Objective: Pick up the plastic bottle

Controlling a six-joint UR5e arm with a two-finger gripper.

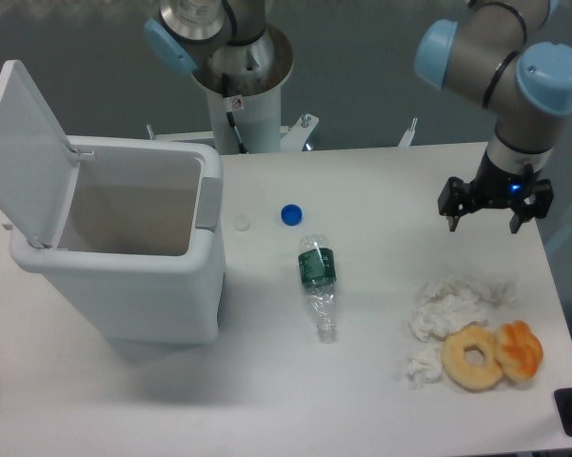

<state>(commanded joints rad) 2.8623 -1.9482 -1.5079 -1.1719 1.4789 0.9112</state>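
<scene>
The plastic bottle is in view. The only bottle I see is a slim clear one with a dark green label (317, 285), lying uncapped on its side in the middle of the white table. My gripper (483, 225) hangs over the table's right side, well to the right of that bottle and above the crumpled tissues. It is open, its two dark fingers (451, 221) spread wide with nothing between them.
A white bin (133, 314) with its lid raised stands at the left. A blue cap (290, 214) and a small white disc (241, 224) lie behind the green-label bottle. Crumpled tissues (454, 303) and two doughnuts (473, 357) sit at the front right.
</scene>
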